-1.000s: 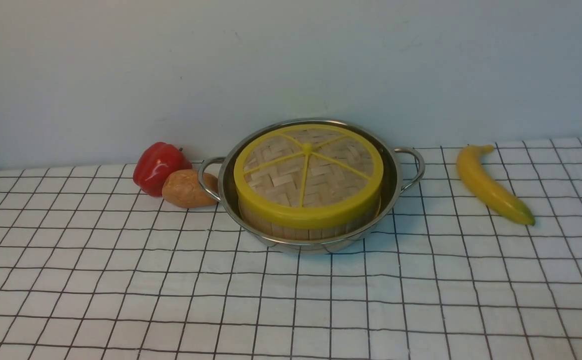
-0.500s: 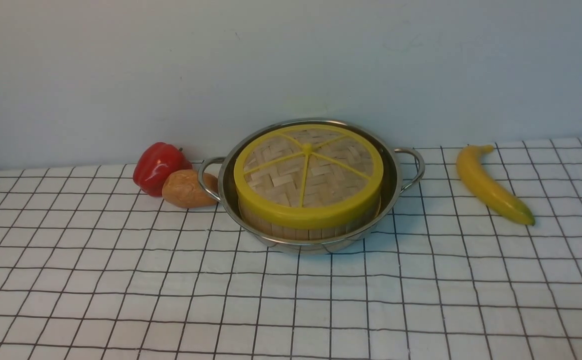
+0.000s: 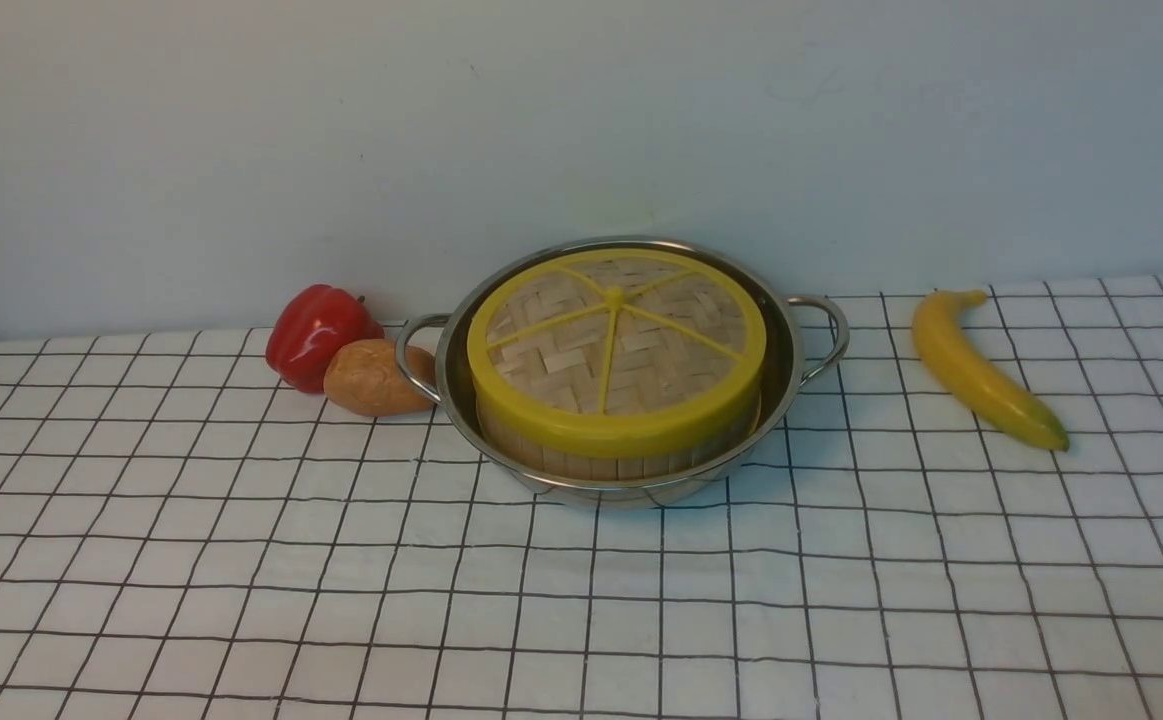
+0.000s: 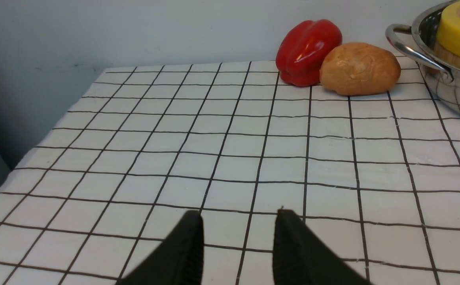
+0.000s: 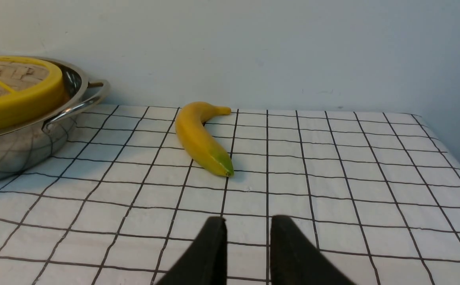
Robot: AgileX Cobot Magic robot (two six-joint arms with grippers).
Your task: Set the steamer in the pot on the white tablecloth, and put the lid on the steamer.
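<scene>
The steel pot (image 3: 791, 375) stands on the white tablecloth (image 3: 581, 600) near the back middle. Inside it sits the bamboo steamer (image 3: 621, 462), and the woven lid (image 3: 616, 345) with its yellow rim and spokes rests on top of the steamer. In the front view no arm shows. The left gripper (image 4: 239, 215) hovers open over bare cloth, well short of the pot (image 4: 457, 89). The right gripper (image 5: 247, 221) is also open and empty over the cloth, apart from the pot (image 5: 20, 146) and the lid (image 5: 16, 99).
A red bell pepper (image 3: 316, 335) and a brown potato (image 3: 373, 378) lie against the pot's left handle. A banana (image 3: 981, 370) lies to the right of the pot. A pale wall runs behind the table. The cloth's edge drops off at the far left (image 4: 0, 158).
</scene>
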